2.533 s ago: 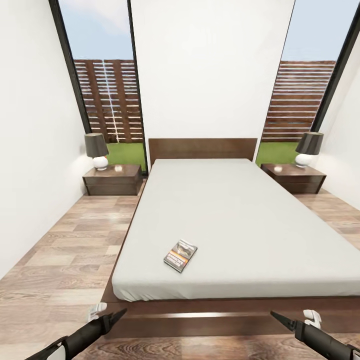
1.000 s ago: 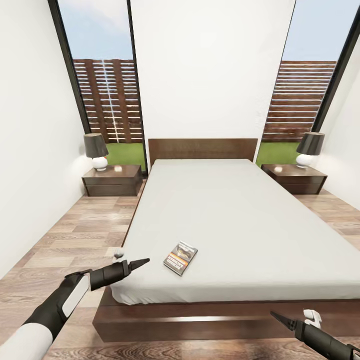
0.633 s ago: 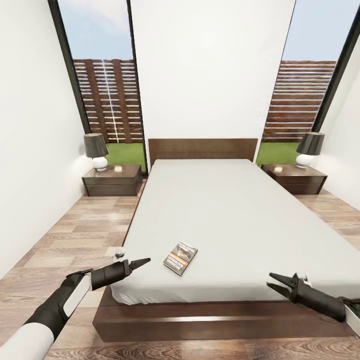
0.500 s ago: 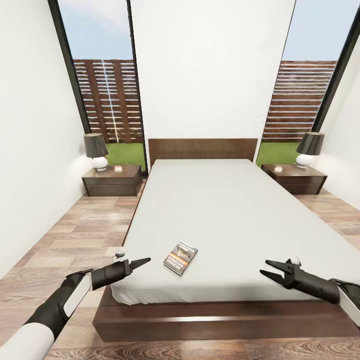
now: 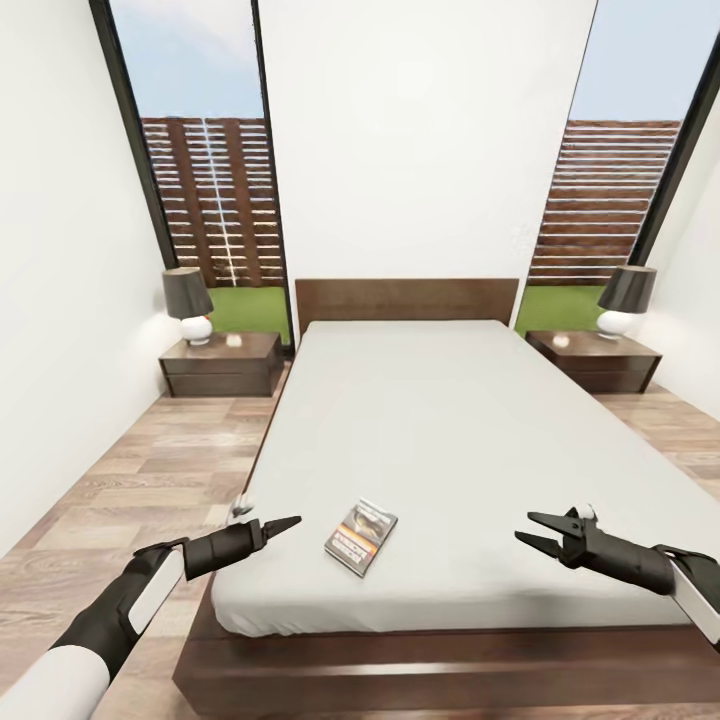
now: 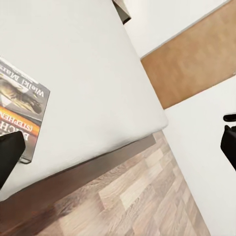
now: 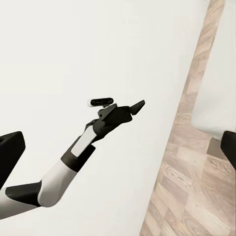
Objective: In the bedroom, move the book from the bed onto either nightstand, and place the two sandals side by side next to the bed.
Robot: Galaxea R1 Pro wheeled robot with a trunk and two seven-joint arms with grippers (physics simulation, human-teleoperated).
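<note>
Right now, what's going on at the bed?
The robot faces the foot of the bed with both arms raised over it. The book lies untouched on the mattress, between the open left gripper and the open right gripper. Neither touches it. A nightstand waits at each side of the headboard.

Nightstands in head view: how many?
2. One nightstand sits left of the bed by the headboard; the other nightstand sits on its right. Each carries a lamp.

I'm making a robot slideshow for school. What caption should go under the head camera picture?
Both grippers, left and right, hover either side of the book lying near the bed's foot.
</note>
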